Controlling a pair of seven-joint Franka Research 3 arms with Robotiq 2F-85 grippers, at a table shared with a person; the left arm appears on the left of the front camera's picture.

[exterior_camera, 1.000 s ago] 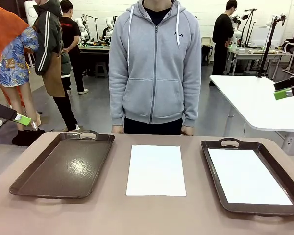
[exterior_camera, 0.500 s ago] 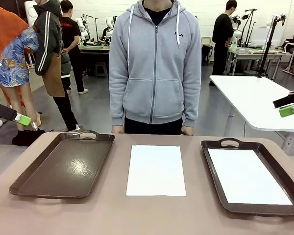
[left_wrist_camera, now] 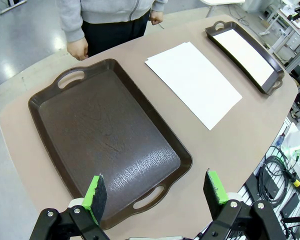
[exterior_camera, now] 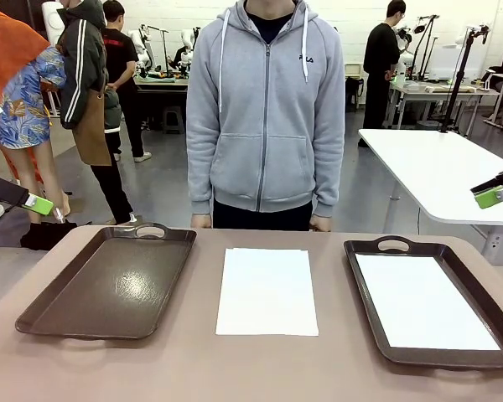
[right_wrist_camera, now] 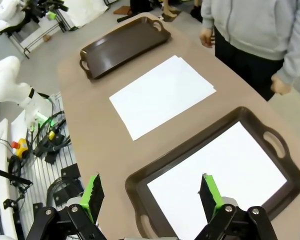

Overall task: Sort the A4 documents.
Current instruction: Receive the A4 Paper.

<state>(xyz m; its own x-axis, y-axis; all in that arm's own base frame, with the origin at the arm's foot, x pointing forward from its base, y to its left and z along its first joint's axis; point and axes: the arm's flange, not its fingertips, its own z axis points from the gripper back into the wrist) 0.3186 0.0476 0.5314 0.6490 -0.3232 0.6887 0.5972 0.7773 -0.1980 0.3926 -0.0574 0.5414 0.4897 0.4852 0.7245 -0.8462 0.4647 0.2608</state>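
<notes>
Left claw (left_wrist_camera: 155,189) is hanging open above a brown tray (left_wrist_camera: 105,135); right claw (right_wrist_camera: 151,192), also open, is partly covering a paper sheet (right_wrist_camera: 225,160).

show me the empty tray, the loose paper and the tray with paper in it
empty tray (exterior_camera: 109,289), front view, bare floor
loose paper (exterior_camera: 267,291), front view, middle of sheet
tray with paper (exterior_camera: 444,358), front view, near rim

The left tool (left_wrist_camera: 155,192) is made up of two black fingers tipped with green pads (left_wrist_camera: 95,196), with pale round screws set in the black knuckles. The right tool (right_wrist_camera: 151,194) is built alike. The person (exterior_camera: 266,167) is dressed in a grey zipped hoodie (exterior_camera: 235,100) with white drawstrings, a small dark chest logo and dark trousers.
</notes>
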